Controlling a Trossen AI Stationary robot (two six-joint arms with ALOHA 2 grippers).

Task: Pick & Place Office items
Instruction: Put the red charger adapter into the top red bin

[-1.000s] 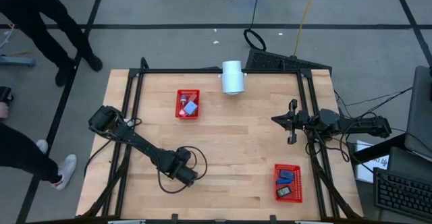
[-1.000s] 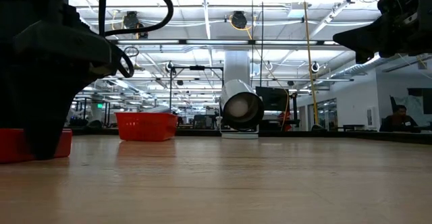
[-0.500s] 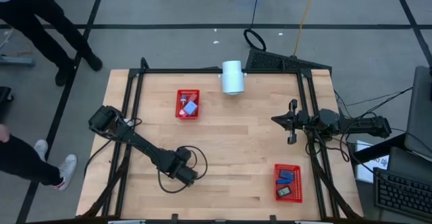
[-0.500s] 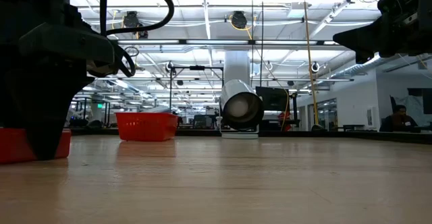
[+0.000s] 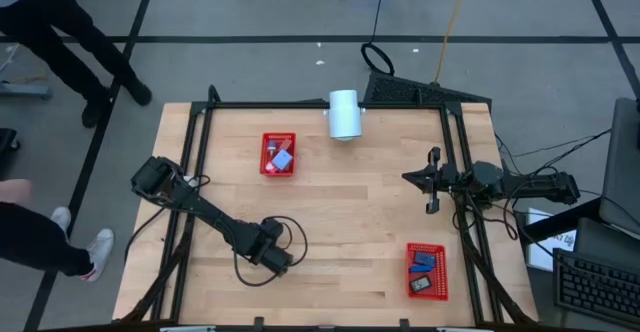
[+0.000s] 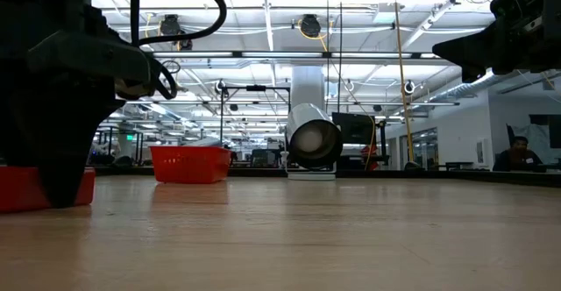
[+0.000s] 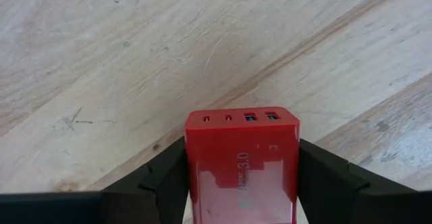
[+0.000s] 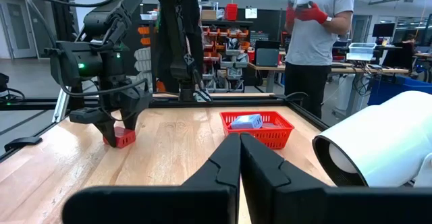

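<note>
One rigid red USB charger [image 7: 241, 163], probably light and slick-sided, sits clamped by its flat sides in the left hand [image 7: 241, 183] at lower frame; right hand [image 8: 239, 158] closed, idle.

Overhead camera: straight down, whole table [image 5: 340, 212]. Low camera: tabletop level. Wrist cameras: close. All but left wrist share white cylinder [image 5: 344, 114].

**Materials and finishes on the table**

The table [image 5: 340, 222] is made of pale wood strips, matt, with grain and small scuffs seen in the left wrist view. The red charger [image 7: 241, 162] is formed of smooth, slightly glossy plastic and is clamped between matt black fingers [image 7: 162, 177] of the left gripper [image 7: 241, 183]. The baskets [image 5: 278, 154] are made of red mesh. The white cylinder [image 5: 344, 114] is finished smooth and satin.
</note>
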